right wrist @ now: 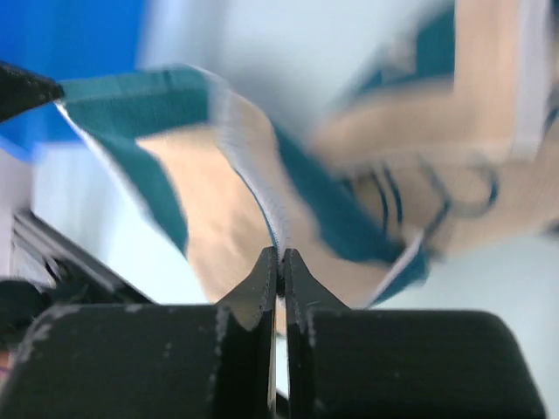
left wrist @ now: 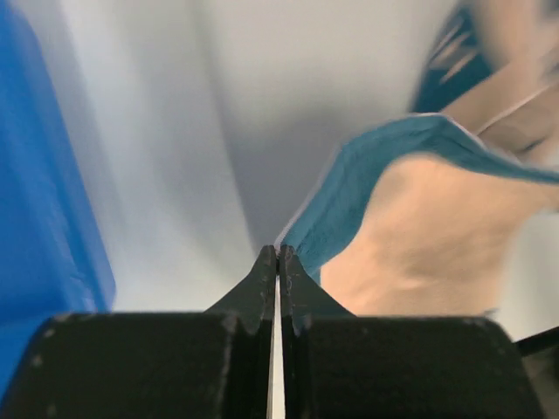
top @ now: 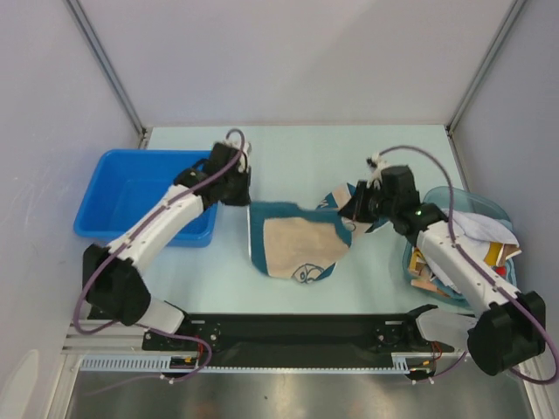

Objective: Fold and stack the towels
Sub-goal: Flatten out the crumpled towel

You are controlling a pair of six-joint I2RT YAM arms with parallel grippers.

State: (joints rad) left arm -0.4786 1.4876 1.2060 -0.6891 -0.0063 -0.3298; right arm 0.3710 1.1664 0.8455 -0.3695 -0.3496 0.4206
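Nothing here can be read from where I stand: no words, labels, brand marks or numbers on anything. The teal towel [top: 297, 249] shows dark curved line-work on its tan panel and pale marks on its teal border, and none of it forms lettering I can make out. The heaped towels [top: 476, 234] in the clear bin [top: 492, 206] on the right are too small and crumpled to show any print.
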